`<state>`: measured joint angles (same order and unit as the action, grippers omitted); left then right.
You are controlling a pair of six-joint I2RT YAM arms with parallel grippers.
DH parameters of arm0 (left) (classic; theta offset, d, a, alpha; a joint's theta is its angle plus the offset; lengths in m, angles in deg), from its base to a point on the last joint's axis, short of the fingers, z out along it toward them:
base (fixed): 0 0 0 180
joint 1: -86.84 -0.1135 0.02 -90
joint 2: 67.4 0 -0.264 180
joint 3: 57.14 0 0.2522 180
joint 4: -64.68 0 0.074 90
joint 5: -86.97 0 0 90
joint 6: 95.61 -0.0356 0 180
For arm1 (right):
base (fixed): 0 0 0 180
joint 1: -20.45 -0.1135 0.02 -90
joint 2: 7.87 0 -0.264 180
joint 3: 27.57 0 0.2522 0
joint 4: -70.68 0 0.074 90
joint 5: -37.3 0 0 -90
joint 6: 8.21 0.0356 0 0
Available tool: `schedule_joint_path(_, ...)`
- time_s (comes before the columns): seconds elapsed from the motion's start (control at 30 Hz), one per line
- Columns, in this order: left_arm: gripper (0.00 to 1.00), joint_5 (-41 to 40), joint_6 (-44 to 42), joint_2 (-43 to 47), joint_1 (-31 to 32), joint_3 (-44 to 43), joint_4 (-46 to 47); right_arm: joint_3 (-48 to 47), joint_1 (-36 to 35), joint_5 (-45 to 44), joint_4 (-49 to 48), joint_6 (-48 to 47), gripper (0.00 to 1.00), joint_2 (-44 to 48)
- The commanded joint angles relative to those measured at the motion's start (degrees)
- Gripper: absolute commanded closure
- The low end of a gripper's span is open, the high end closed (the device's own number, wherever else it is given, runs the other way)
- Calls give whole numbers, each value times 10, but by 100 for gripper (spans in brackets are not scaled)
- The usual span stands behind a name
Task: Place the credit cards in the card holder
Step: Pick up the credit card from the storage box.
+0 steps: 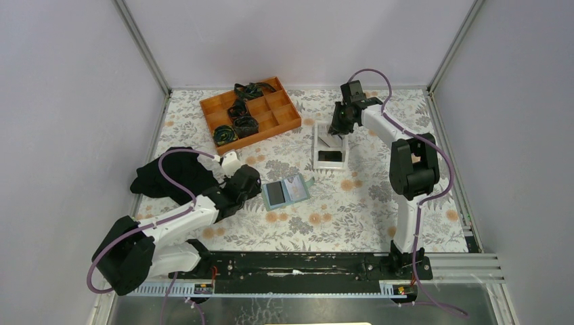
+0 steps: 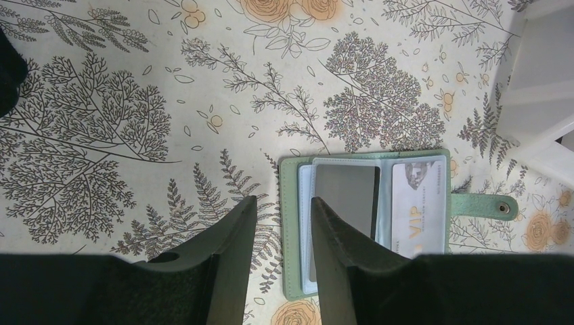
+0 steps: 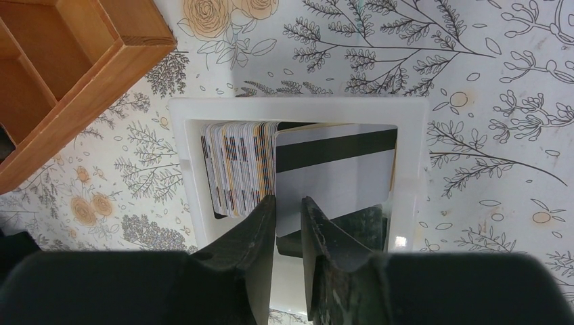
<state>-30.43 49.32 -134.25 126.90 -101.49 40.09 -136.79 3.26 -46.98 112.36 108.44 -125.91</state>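
**Operator:** Report the left tool.

**Technician:** The left tool stands partly released, with nothing between its jaws. The card holder lies opened flat on the surface directly ahead. In the wrist view one finger overlaps the holder's near corner. Whether they touch cannot be told.

**Operator:** Contents of the holder?

**Technician:** A grey card sits in one sleeve and a light card marked VIP in the sleeve beside it. A strap with a snap extends from the right edge.

**Operator:** Report the right tool.

**Technician:** The right tool hangs over the white tray, well apart from the card holder. Its jaws stand close together. A grey-silver card with a black stripe leans in the tray, and its edge shows in the narrow gap. Whether it is clamped cannot be told.

**Operator:** Remaining containers?

**Technician:** In the tray, the credit cards stand on edge as a stack beside the leaning card. The top view shows a dark card in the near part. The orange compartment box, near the tray, holds dark coiled items in several compartments.
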Motion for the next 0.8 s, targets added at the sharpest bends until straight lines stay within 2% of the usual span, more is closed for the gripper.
schedule_joint_path(0.0,57,-4,-1,-2,-4,-2,4,-21,-4,19,-6,10,74,26)
schedule_joint_path(0.43,57,-2,-7,-6,-4,-3,8,-47,-9,14,6,9,76,27)
schedule_joint_path(0.77,57,4,-4,-7,-4,-3,13,-40,-9,-32,31,-18,87,46)
